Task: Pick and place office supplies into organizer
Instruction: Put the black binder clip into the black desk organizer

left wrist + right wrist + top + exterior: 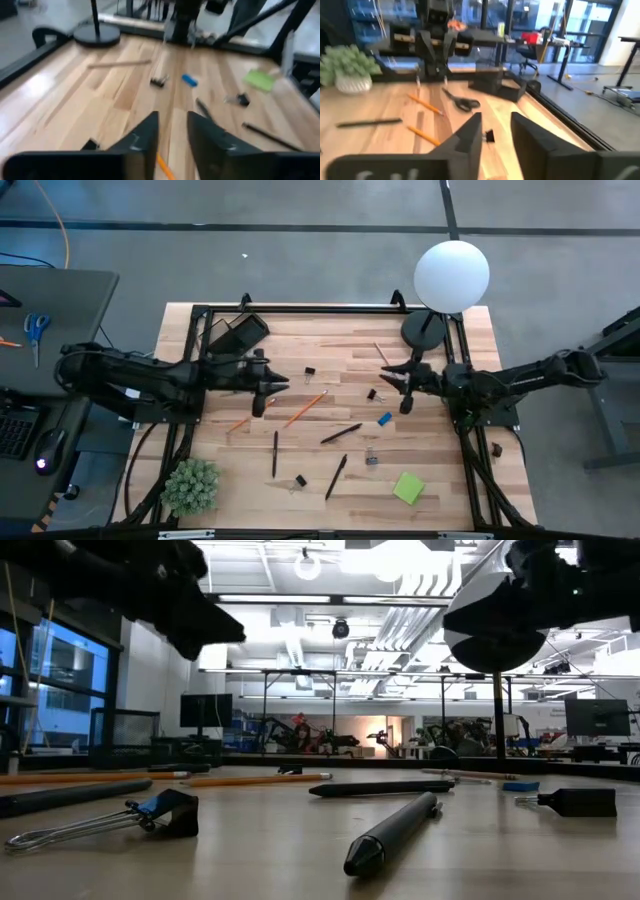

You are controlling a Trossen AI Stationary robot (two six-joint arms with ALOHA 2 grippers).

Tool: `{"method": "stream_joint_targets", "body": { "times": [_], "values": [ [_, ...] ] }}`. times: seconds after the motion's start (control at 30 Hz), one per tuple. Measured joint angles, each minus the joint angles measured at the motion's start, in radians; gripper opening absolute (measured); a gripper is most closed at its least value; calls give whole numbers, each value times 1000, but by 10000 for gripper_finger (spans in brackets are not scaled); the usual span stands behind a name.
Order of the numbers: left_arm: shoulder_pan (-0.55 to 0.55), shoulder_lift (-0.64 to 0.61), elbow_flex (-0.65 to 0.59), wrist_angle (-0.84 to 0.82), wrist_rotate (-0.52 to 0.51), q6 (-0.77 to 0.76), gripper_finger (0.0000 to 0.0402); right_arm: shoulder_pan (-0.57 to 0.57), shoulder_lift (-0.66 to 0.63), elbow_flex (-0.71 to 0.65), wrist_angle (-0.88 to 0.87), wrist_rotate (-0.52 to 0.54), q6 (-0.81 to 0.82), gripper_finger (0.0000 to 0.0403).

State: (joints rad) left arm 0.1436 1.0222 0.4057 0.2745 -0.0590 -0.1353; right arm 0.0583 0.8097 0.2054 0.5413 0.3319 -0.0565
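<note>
My left gripper (272, 386) hovers open above the table's middle left, over an orange pencil (165, 167) that shows between its fingers. My right gripper (398, 387) hovers open at the middle right, near a black binder clip (375, 394). The black organizer (237, 335) lies flat at the far left. Scattered flat on the wood are orange pencils (305, 408), a wooden pencil (381, 353), black pens (340, 434), more binder clips (310, 372), a blue eraser (385, 419) and a green sticky-note pad (408, 487). Small scissors (462, 103) lie near the left gripper.
A lamp with a round black base (425, 330) and a white globe (452, 275) stands at the far right. A green potted plant (190, 485) sits at the near left corner. A black frame (300, 309) borders the table. A grey desk (40, 320) stands to the left.
</note>
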Motion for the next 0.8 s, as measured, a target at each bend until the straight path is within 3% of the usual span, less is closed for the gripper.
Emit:
{"method": "stream_joint_targets", "body": {
  "times": [0.17, 0.33, 0.53, 0.8],
  "values": [
    [0, 68, 44, -55, -37, -56, 180, 2, 84, 56, -87, -7, 23, 158],
    [0, 110, 53, -58, -103, -121, 218, 2, 130, 97, -217, -15, 66, 175],
    [0, 121, 53, -61, -110, -124, 229, 2, 179, 109, -382, -15, 90, 175],
    [0, 121, 53, -60, -110, -103, 210, 6, 299, 109, -409, 31, 222, 198]
  ]
}}
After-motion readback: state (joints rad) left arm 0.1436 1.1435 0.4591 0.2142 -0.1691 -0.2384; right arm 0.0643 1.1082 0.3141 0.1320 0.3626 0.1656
